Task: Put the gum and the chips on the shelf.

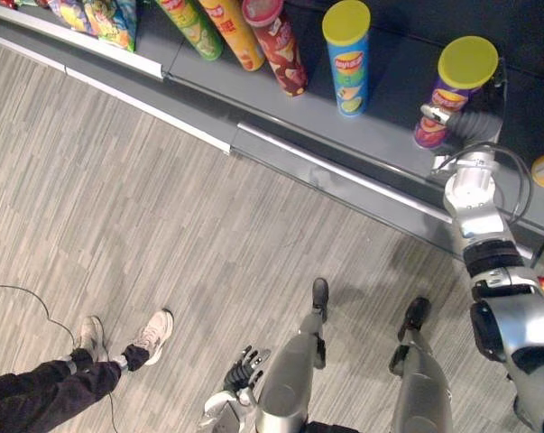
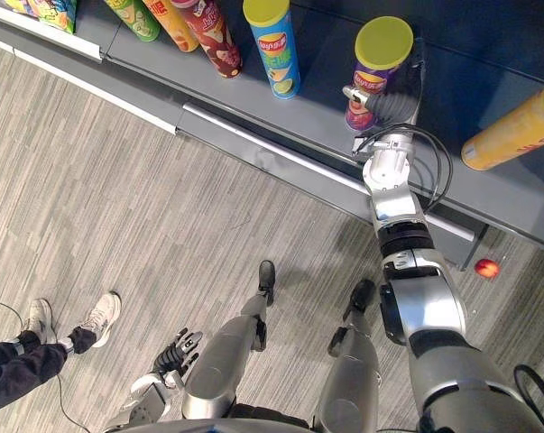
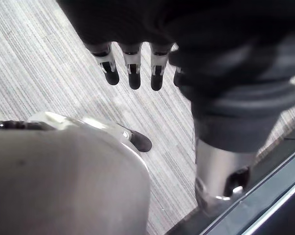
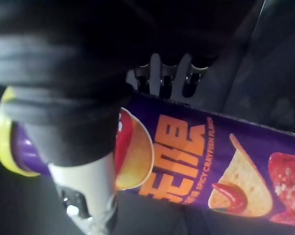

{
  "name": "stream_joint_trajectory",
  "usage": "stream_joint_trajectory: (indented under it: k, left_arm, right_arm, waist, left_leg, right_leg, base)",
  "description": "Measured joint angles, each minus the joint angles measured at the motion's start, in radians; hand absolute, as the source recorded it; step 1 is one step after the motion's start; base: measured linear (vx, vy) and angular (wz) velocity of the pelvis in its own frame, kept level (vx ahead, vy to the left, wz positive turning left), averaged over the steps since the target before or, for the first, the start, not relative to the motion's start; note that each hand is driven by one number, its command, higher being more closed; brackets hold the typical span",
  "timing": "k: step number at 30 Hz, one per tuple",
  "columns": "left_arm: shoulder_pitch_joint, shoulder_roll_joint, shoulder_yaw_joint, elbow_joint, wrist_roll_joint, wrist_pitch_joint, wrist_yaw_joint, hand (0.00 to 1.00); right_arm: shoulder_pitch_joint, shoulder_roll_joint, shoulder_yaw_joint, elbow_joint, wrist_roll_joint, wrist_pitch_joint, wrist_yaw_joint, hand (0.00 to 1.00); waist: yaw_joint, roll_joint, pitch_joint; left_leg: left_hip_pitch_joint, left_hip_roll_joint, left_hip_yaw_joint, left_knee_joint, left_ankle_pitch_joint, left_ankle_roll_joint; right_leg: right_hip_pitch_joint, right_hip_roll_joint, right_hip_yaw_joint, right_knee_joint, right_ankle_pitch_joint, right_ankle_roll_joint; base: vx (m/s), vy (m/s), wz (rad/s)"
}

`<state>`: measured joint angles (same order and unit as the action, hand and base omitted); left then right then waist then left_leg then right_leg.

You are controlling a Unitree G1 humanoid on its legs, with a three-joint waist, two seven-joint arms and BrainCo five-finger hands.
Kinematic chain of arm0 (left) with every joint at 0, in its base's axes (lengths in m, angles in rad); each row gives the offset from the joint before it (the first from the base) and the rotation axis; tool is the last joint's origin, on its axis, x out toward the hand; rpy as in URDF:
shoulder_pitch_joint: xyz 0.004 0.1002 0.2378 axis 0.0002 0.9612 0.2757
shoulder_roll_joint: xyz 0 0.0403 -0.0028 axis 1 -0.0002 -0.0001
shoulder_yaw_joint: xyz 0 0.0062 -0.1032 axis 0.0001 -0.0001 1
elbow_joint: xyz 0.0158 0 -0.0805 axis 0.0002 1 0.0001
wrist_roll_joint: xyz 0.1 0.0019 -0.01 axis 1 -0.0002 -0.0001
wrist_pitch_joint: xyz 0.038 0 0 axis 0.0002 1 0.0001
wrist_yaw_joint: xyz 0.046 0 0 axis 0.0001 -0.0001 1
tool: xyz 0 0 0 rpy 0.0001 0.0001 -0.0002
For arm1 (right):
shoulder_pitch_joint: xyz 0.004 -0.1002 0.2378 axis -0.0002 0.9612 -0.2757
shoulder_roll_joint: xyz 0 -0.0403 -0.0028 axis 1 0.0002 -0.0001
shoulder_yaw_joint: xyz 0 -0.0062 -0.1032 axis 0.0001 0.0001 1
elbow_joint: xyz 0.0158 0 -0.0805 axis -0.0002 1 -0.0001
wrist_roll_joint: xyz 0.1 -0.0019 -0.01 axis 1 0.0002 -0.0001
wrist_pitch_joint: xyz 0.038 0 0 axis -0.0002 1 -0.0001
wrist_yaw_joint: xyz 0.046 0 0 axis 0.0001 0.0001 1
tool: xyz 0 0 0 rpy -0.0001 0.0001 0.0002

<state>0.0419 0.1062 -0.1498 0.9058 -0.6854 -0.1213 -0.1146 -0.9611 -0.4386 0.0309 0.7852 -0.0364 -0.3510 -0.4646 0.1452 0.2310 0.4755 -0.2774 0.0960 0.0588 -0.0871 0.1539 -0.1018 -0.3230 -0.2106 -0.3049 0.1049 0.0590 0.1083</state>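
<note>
Chips can (image 4: 211, 166) glossy; shelf (image 1: 389, 90) matt, smooth; floor (image 1: 163, 207) wood-grain.

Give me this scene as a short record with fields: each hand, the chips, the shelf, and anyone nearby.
right hand: letting go of the purple can, thumb across its front
purple can: upright at the shelf, yellow lid on top
left hand: low beside the robot, fingers relaxed, holding nothing
shelf: blue can and red can stand to the robot's left of the purple can
person: legs in dark trousers and pale shoes, on the floor at the robot's left
</note>
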Motion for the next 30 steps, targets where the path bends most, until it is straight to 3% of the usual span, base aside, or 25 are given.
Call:
stream_joint_trajectory:
  k: [9,16,19,20,24,26,30]
  left_arm:
    - [0.000,-0.002,0.003,-0.004,0.000,0.002,-0.001,0.00]
    - [0.000,-0.015,0.031,-0.008,0.001,0.017,0.000,0.00]
    - [0.004,-0.024,0.049,-0.008,0.002,0.017,0.001,0.00]
    - [0.005,-0.025,0.059,-0.007,0.003,0.018,0.003,0.00]
    - [0.005,-0.025,0.080,0.000,0.011,0.019,0.024,0.00]
    - [0.013,-0.022,0.104,0.010,0.018,0.016,0.030,0.00]
    - [0.030,-0.023,0.136,0.040,0.024,0.015,0.048,0.00]
  right_arm:
    - [0.029,-0.003,0.006,0.003,0.000,-0.004,0.014,0.00]
    - [0.163,0.015,-0.006,-0.051,0.007,-0.010,0.018,0.00]
    - [0.234,0.052,-0.026,-0.108,0.008,-0.011,0.031,0.00]
    - [0.290,0.075,-0.024,-0.147,0.005,-0.011,0.038,0.00]
    - [0.420,0.143,-0.027,-0.198,-0.005,0.001,0.027,0.00]
    - [0.497,0.188,-0.026,-0.210,-0.006,0.012,0.025,0.00]
    - [0.689,0.253,-0.011,-0.286,-0.006,0.014,0.035,0.00]
  waist:
    - [-0.005,0.000,0.000]
    - [-0.010,-0.003,0.002]
    - [-0.040,-0.010,0.005]
    - [-0.055,-0.024,0.003]
    - [-0.069,-0.067,-0.012]
    - [-0.080,-0.102,-0.046]
    - [-0.091,-0.142,-0.109]
  left_leg:
    - [0.038,0.003,0.016,-0.004,0.002,0.003]
    - [0.098,0.009,0.044,-0.007,-0.005,0.004]
    - [0.124,0.015,0.051,-0.007,-0.012,-0.001]
    - [0.135,0.022,0.062,-0.007,-0.015,-0.003]
    - [0.161,0.039,0.081,-0.007,-0.023,-0.013]
    - [0.168,0.044,0.096,-0.007,-0.030,-0.019]
    - [0.223,0.055,0.120,-0.007,-0.054,-0.021]
  right_leg:
    - [0.039,0.006,0.012,-0.027,0.017,0.000]
    - [0.098,0.022,0.036,-0.057,0.025,0.002]
    - [0.126,0.026,0.038,-0.071,0.027,0.005]
    - [0.136,0.036,0.041,-0.076,0.027,0.005]
    - [0.155,0.053,0.056,-0.090,0.027,0.005]
    - [0.157,0.063,0.069,-0.099,0.027,0.006]
    - [0.212,0.073,0.081,-0.124,0.026,0.003]
  base:
    - [0.00,-0.003,-0.03]
    - [0.02,-0.005,-0.08]
    - [0.02,-0.002,-0.12]
    - [0.01,-0.011,-0.18]
    - [0.03,-0.021,-0.19]
    - [0.06,-0.023,-0.18]
    - [0.07,-0.020,-0.16]
